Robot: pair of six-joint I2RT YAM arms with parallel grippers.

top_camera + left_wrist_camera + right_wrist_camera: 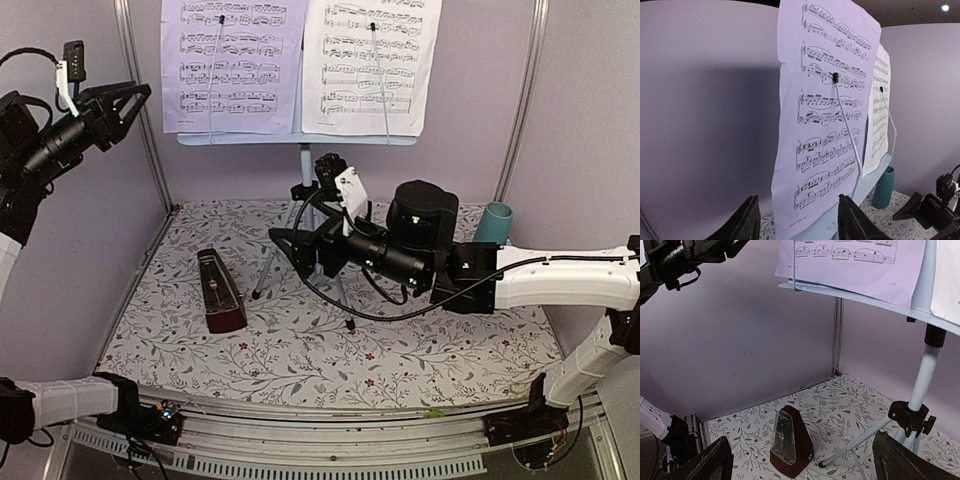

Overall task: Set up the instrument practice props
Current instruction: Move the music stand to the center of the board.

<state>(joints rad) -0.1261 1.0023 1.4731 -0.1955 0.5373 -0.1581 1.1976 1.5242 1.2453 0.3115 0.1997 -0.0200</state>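
The left end effector (128,100) hangs high in the air at the far left, close to the side wall and level with the sheet music. Its jaws stand apart and nothing is between them: it is released. In its wrist view the two fingers (747,222) frame the bottom edge of the nearer page, which is farther back and apart from them.

On the flower-patterned bench (420,355), left of centre, the dark red-brown metronome (220,292) stands upright, near the tripod but apart from it.

In the middle, at the back, stands the music stand (305,170), upright on its silver tripod legs. On its pale-blue shelf rest two pages side by side, the lilac page (232,65) on the left and the white page (370,65) on the right, each pinned by a thin wire arm.

The right end effector (290,252) points left, well above the bench, just beside the stand's column. Its jaws are spread wide and empty, released; whether it touches the stand cannot be told.

Behind the right arm, near the right wall, a teal cup (495,222) stands upright.
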